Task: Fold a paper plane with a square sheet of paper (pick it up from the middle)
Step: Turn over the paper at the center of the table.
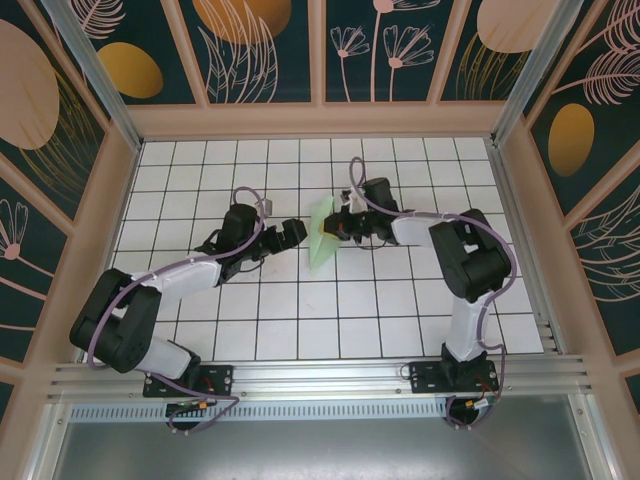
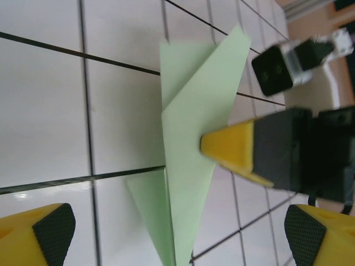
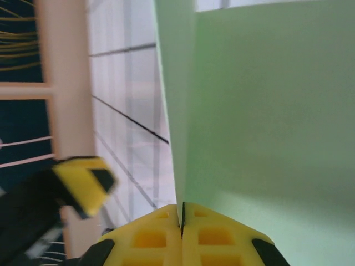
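Pinching looked done: plane [image 1: 322,235] sat near mid-table, seemingly raised partly on edge rather than flat, narrow point toward the near side. Centre crease and folded wings showed in the left wrist view. Right gripper [image 1: 338,228] was clamped on the plane's edge from the right. In its own wrist view the two yellow pads [image 3: 150,238] met, with paper coming out of the seam. Grip spot looked roughly mid-length, not nose or tail, but the exact spot was hard to tell. Left gripper [image 1: 293,235] was spread wide, just beside the plane on the left and holding nothing. Its fingertips [image 2: 52,235] framed the plane's lower tip without touching it. Table [image 1: 300,320] under the paper was white grid tile.

Step in hand, as judged, was the pickup from the middle.
- The lift should go straight up and slow, so the thin paper doesn't flap or slide out of the pinch.
- Jaws should be kept fully closed, since a thin edge gives little to bite.
- The left arm should hold off or back away, because a nudge would twist the plane in the pinch.
- Risk: if the grip caught one layer only, the folds could spring open on the lift.
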